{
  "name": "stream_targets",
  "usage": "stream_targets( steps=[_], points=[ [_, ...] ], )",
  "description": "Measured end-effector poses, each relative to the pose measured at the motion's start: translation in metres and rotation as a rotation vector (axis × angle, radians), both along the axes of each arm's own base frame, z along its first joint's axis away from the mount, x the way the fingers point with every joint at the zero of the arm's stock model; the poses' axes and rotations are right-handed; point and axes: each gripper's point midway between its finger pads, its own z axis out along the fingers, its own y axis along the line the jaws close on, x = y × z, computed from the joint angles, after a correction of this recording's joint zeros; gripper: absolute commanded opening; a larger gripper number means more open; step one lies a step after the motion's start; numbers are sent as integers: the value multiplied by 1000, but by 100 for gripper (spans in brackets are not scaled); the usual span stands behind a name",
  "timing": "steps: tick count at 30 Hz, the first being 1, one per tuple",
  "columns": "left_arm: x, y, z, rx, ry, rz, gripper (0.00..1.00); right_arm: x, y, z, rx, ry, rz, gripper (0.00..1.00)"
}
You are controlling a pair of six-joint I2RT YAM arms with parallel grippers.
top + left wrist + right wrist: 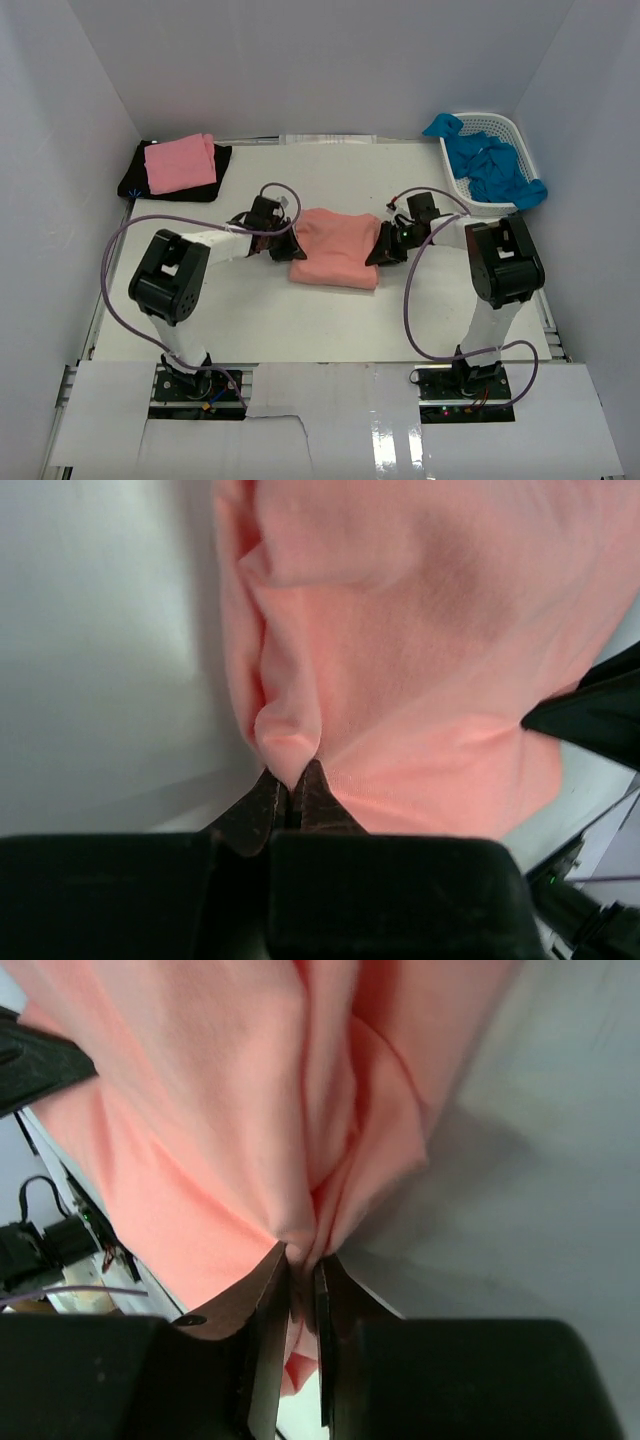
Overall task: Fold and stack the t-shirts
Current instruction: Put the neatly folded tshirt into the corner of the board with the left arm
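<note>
From above: mid-tabletop (250, 320), between the two arms, the coral shirt (335, 250), bunched into a rough rectangle and pinched at both short ends. Left jaws at its left edge, right jaws at its right. Far left, at the back, a folded pink shirt (180, 165) atop a black shirt (132, 182). Far right, blue shirts (495, 168) heaped in the basket (485, 120), spilling over its rim.

From the left wrist: left jaws closed tight on a small nub of coral cloth at the shirt's edge, tips all but meeting. Puckers and drapes away from the pinch: soft, thin and light, with no stiffness to speak of.

From the right wrist: right jaws nearly closed on a thicker gather, several layers squeezed between them, a tail of cloth hanging below the tips.

Judged from this: likely to sag between the two grips if lifted, to follow whichever end moves, and to slide readily over the smooth tabletop. Unlikely to tear or slip from the jaws, but apt to shed loose layers when only part of the fold is caught. Best taken at edges or corners, through every layer, both ends level, held lightly taut.
</note>
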Motion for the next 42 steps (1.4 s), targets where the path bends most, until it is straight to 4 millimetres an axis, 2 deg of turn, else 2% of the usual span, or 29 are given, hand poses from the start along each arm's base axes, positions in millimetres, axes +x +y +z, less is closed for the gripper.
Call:
stream_targets(
  steps=[1,2,3,4,8,16,22,24,26,30,33,36,42],
  points=[
    [-16,0,0,5,14,-11,0,-11,-2,0,-7,3,2,22],
    [-32,0,-1,9,34,-20,0,-20,-4,0,-12,6,3,37],
    [-45,1,-1,10,50,-25,0,-31,-6,1,-16,14,6,45],
    [-58,3,-1,12,66,-29,0,-40,-7,3,-13,16,8,65],
    [-79,13,3,20,88,-16,0,-53,-8,22,14,-43,17,87],
    [-83,17,3,31,99,-1,0,-62,-22,30,-44,-115,-22,89],
    [-78,20,6,40,91,2,0,-64,-26,48,-51,-183,-40,89],
    [-63,24,14,32,75,9,0,-64,-27,54,-50,-198,-45,90],
    [-40,29,24,17,46,30,0,-65,-28,57,-51,-205,-47,90],
    [22,40,51,-1,-50,60,0,-68,-30,61,-58,-206,-52,92],
    [68,44,62,-20,-110,65,0,-70,-32,66,-60,-217,-56,91],
    [111,47,58,-57,-132,69,0,-71,-32,73,-56,-233,-60,92],
    [179,61,23,-109,-107,74,0,-76,-34,83,-52,-249,-64,91]
  ],
)
